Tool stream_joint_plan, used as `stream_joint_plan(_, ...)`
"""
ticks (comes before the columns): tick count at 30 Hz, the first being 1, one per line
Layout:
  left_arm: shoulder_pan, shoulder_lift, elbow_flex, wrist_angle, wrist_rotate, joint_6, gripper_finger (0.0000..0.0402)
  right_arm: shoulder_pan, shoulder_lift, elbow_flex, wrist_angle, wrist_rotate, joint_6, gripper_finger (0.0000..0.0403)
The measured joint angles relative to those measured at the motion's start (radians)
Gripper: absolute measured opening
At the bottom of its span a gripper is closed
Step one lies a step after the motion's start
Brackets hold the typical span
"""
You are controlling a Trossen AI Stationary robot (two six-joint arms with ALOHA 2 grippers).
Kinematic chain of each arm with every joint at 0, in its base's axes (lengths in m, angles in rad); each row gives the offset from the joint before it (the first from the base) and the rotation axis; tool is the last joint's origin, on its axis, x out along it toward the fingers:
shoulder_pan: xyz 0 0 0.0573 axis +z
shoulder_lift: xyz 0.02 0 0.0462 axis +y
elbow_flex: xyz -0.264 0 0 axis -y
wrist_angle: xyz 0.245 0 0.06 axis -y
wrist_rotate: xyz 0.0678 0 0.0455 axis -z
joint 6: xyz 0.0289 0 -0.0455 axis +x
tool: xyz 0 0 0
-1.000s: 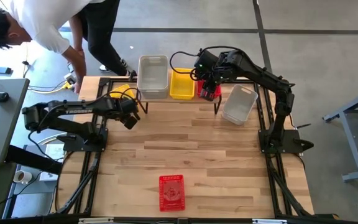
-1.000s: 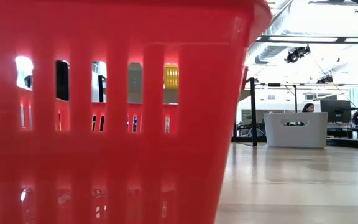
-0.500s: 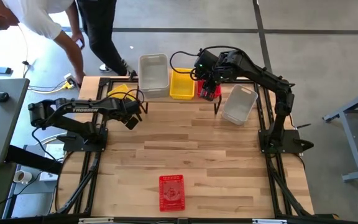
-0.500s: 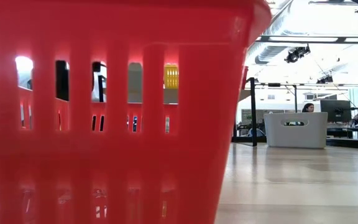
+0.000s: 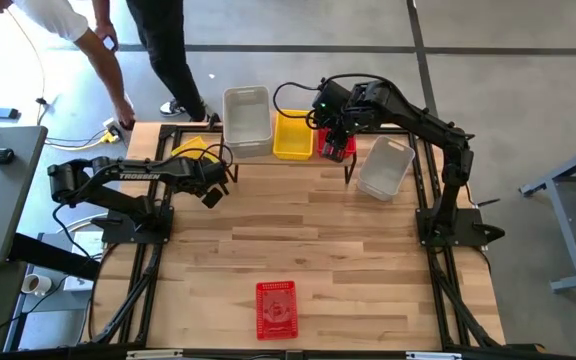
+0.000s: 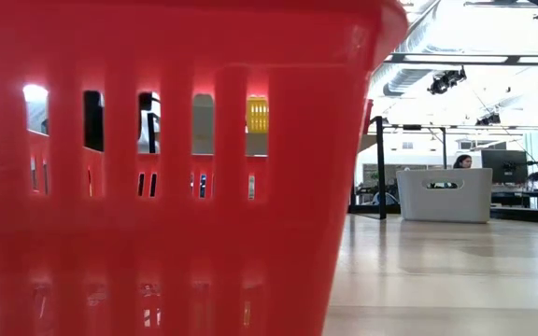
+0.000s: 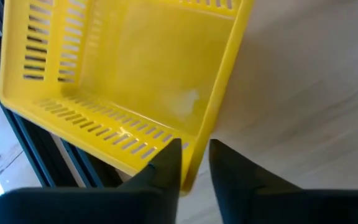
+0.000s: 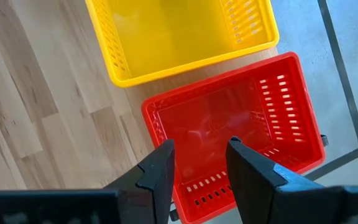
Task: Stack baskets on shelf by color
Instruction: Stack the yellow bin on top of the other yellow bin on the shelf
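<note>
left claw (image 7: 194, 163) straddles yellow basket (image 7: 123, 81) rim; right claw (image 8: 199, 163) over red basket (image 8: 235, 127).

low view: red basket (image 6: 157, 187) blocks table | shelf (image 5: 288, 160) mostly hidden

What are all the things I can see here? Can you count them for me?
Grey baskets: two, pale grey, one on the shelf, one on the table by the shelf's right end.
Yellow baskets: two, yellow, one mid-shelf, one at the table's left.
Red baskets: two, red, one at the shelf's right end, one near the table's front edge.
Person: one, dark trousers, beyond the table.
Left gripper: dark, at the left yellow basket's rim.
Right gripper: dark, open, over the shelf's red basket.
</note>
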Motion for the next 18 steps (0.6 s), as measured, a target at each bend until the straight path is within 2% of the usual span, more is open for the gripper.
stream_joint_plan(5, -0.004, 0.000, 0.000, 0.001, 0.005, 0.003, 0.0011, 0.000, 0.000, 0.000, 0.000, -0.003, 0.000, 0.0129)
stream_joint_plan(12, -0.036, -0.001, 0.001, -0.012, 0.024, 0.001, 0.0011, 0.000, 0.000, 0.000, 0.001, -0.004, 0.000, 0.0129)
stream_joint_plan(18, -0.075, -0.013, 0.031, -0.117, 0.026, -0.029, 0.0005, 0.000, 0.000, 0.000, 0.001, -0.004, 0.000, 0.0129)
